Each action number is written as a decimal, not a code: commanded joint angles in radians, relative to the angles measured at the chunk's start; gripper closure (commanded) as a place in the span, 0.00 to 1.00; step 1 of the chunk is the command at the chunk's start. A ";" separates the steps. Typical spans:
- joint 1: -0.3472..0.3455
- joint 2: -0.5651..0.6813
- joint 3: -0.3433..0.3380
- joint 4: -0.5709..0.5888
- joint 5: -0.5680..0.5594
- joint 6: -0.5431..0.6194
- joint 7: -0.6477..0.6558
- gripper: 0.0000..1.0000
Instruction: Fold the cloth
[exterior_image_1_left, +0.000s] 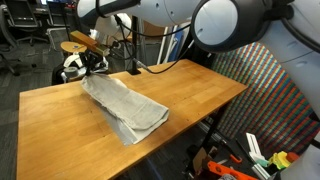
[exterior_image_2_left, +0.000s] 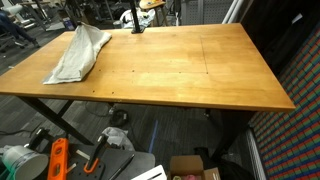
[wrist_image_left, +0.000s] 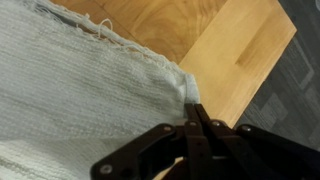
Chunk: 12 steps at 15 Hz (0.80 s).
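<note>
A light grey cloth (exterior_image_1_left: 125, 105) lies on the wooden table (exterior_image_1_left: 190, 85), one end lifted at its far corner. It also shows in the other exterior view (exterior_image_2_left: 78, 55), raised toward the table's far edge. In the wrist view the cloth (wrist_image_left: 70, 100) fills the left side, with a frayed hem. My gripper (wrist_image_left: 194, 112) is shut on the cloth's corner, fingers pressed together over the fabric edge. In an exterior view the gripper (exterior_image_1_left: 93, 62) holds that corner above the table's far left end.
Table edge and dark carpet lie right of the cloth in the wrist view (wrist_image_left: 290, 90). Office chairs and cables stand behind the table (exterior_image_1_left: 75, 60). Tools and boxes lie in front of the table (exterior_image_2_left: 60, 160). A patterned panel (exterior_image_1_left: 270, 100) stands beside the table.
</note>
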 joint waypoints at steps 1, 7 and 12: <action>-0.016 0.057 -0.004 0.092 -0.016 -0.018 0.022 0.97; -0.053 0.056 0.001 0.059 -0.025 -0.103 -0.013 0.79; -0.084 -0.001 0.021 0.000 -0.020 -0.203 -0.138 0.42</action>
